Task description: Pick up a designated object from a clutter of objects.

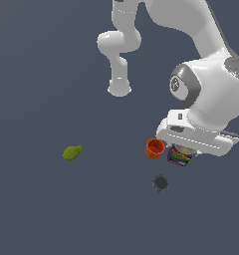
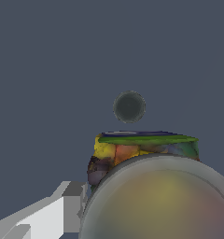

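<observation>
The designated can (image 1: 180, 156) has a multicoloured label and stands next to the orange cup (image 1: 154, 148). My gripper (image 1: 182, 149) is directly over the can and hides its top in the exterior view. In the wrist view the can's silvery-grey lid (image 2: 165, 200) is very close, with the label (image 2: 132, 151) behind it. One finger (image 2: 69, 205) lies against the can's side; the other finger is hidden. The gripper looks shut on the can. The dark grey round object (image 1: 161, 183) lies apart from the can and also shows in the wrist view (image 2: 129, 106).
The green pear-like object (image 1: 72, 152) lies far off towards the exterior view's left. The orange cup stands close beside the gripper's body. The arm's base (image 1: 119, 88) stands further back on the dark grey floor.
</observation>
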Robot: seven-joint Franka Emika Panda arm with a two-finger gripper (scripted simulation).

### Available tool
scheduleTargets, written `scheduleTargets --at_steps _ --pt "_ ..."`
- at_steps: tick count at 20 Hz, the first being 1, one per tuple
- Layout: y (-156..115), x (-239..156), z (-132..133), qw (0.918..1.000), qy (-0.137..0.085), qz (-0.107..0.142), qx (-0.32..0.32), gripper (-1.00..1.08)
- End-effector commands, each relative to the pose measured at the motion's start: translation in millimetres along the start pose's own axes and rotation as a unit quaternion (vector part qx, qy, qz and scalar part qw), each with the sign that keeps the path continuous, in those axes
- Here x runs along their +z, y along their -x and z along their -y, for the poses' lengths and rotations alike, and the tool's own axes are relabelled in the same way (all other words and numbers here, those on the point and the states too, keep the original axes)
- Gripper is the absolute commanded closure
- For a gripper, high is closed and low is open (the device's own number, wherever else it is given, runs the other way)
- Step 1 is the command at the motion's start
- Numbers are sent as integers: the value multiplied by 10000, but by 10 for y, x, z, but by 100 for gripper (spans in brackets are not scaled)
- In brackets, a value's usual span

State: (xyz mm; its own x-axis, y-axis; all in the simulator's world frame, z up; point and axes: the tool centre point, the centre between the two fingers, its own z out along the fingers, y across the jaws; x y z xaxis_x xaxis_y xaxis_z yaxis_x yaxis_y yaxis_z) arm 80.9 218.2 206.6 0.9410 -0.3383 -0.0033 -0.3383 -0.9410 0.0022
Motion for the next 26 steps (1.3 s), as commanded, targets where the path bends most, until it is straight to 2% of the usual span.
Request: scheduleTargets --at_steps 1,9,14,20,26 --pt "-9 -319 31 10000 -11 -14 0 108" --pt "-41 -1193 122 10000 -11 -14 0 108" --pt "-65 -1604 170 10000 -12 -15 2 108" --pt "-90 -1901 209 10000 -12 -16 4 108" --pt "-104 -2034 231 10000 -12 -16 4 108"
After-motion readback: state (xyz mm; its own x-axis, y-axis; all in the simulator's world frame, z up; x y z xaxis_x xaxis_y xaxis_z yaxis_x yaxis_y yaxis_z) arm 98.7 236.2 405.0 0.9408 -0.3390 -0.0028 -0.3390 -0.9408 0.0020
